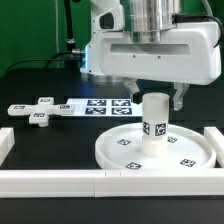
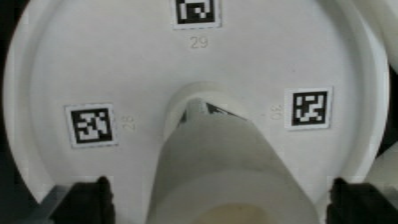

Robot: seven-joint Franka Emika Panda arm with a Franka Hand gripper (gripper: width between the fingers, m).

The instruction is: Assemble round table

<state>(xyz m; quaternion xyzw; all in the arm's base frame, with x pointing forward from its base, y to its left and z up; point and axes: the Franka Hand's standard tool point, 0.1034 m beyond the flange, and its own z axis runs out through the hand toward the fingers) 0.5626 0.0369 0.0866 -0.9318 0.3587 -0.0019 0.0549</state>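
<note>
Post (image 1: 155,125) upright at centre of disc (image 1: 118,152); disc on table behind rail (image 1: 100,181); gripper (image 1: 158,96) at post top, fingers (image 2: 89,196) spread either side, not touching, holding nothing; cross (image 1: 40,110) apart toward the exterior view's left, beside marker board (image 1: 105,105)

Post (image 1: 154,122) on the disc (image 1: 118,150).
It stands upright near the middle; cross-shaped piece (image 1: 38,110) well apart at the exterior view's left, marker board (image 1: 100,105) behind the disc, border rail (image 1: 60,181) in front.
</note>
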